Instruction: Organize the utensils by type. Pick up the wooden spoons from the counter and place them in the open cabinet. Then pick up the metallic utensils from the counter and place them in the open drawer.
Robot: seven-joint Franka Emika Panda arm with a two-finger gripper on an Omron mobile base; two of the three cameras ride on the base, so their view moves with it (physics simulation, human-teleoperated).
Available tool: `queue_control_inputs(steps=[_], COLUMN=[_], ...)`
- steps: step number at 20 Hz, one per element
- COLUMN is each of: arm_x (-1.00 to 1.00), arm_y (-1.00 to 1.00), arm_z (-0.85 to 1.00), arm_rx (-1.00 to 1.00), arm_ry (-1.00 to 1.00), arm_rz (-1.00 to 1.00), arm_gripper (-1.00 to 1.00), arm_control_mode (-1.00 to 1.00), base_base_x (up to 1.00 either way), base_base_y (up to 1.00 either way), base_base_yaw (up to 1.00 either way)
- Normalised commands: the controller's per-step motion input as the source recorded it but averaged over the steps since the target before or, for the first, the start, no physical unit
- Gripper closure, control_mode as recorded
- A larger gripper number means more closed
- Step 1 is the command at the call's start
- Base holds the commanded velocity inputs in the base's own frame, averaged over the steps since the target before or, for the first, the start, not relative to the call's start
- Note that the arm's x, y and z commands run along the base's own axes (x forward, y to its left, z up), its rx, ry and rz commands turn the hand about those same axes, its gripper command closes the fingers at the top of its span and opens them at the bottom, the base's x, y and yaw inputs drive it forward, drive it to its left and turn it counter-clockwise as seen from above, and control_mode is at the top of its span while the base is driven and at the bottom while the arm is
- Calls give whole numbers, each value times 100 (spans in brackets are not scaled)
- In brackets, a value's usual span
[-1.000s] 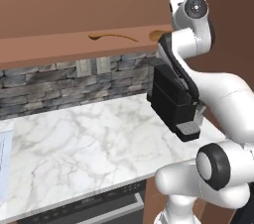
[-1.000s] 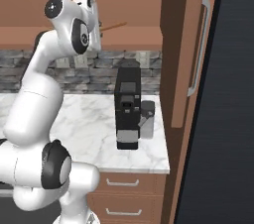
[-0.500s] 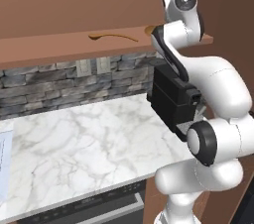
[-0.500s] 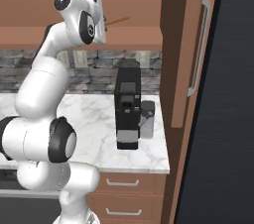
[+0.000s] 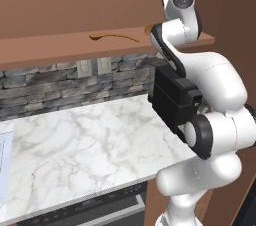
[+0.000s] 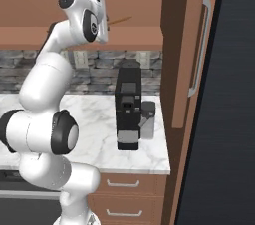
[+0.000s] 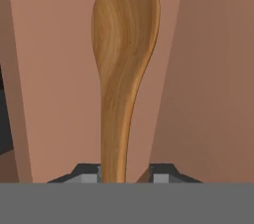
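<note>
My gripper (image 7: 126,174) is shut on the handle of a wooden spoon (image 7: 124,59), whose bowl points away from me over the brown floor of the open cabinet (image 7: 54,69). In the right base view the held wooden spoon (image 6: 121,20) sticks out to the right of the hand, just above the cabinet shelf (image 6: 139,37). A second wooden spoon (image 5: 114,36) lies flat on the cabinet shelf (image 5: 45,50), to the left of the hand. The metallic utensils and the open drawer are out of view.
A black coffee machine (image 6: 128,114) stands on the marble counter (image 5: 75,145) under the cabinet, close to my arm. A tall cabinet door with a long handle (image 6: 199,45) rises at the right. Shut drawers (image 6: 124,184) sit below the counter.
The arm has drawn more upright beside the base, and the hand with the spoon has shifted slightly right and up along the shelf. The spoon lying on the shelf has not moved.
</note>
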Motion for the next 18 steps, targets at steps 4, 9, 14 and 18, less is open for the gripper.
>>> queue_control_inputs(steps=[4, 9, 14, 18], arm_x=[17, 21, 30, 35], arm_y=[-8, -3, 0, 0], arm_z=[-7, -11, -4, -1], arm_rx=[0, 0, 0, 0], arm_ry=[0, 0, 2, 6], arm_rz=[0, 0, 1, 6], arm_gripper=[100, 100, 100, 100], arm_control_mode=[-100, -100, -100, -100], base_base_x=[0, 0, 0, 0], base_base_y=[0, 0, 0, 0], base_base_yaw=[0, 0, 0, 0])
